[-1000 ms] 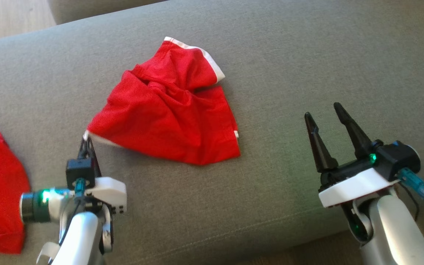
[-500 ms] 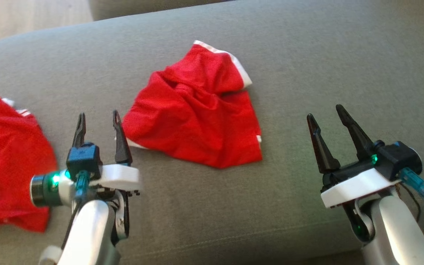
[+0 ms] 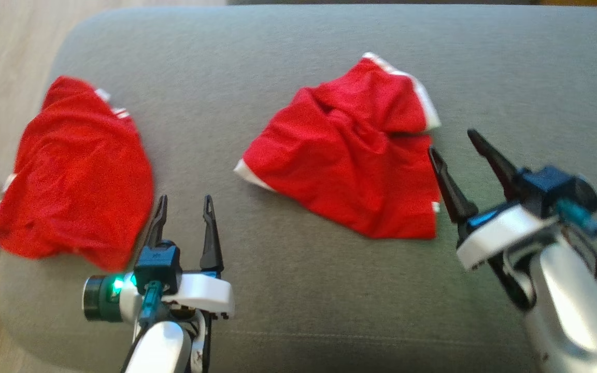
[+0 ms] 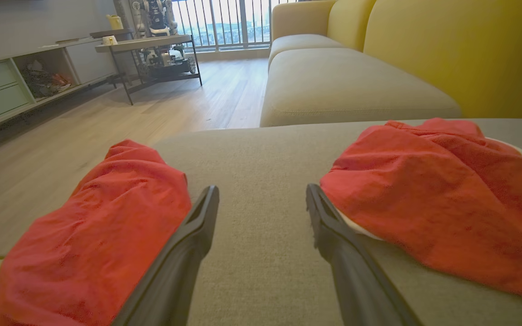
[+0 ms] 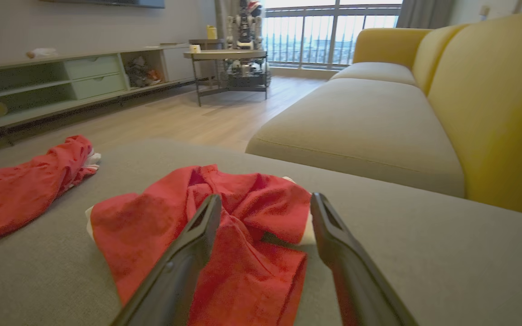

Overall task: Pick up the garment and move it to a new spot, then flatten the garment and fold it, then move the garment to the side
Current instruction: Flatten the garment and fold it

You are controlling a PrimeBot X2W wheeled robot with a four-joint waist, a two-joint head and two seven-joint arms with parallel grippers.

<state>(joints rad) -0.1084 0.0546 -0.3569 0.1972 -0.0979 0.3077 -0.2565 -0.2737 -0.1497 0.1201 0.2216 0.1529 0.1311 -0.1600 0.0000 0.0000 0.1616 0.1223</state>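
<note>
Both spread wide, empty: left gripper [image 3: 185, 198], right gripper [image 3: 451, 141]. Red garment [image 3: 350, 155], cushion [image 3: 298, 290] centre, long axis slanting near-left hem to far-right band.

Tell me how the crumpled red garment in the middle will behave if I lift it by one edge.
Probably floppy: the crumpled red garment lies in soft folds, so it should drape. Likely light: the cloth looks thin. It may drag on the textured grey cushion rather than slide.
</note>
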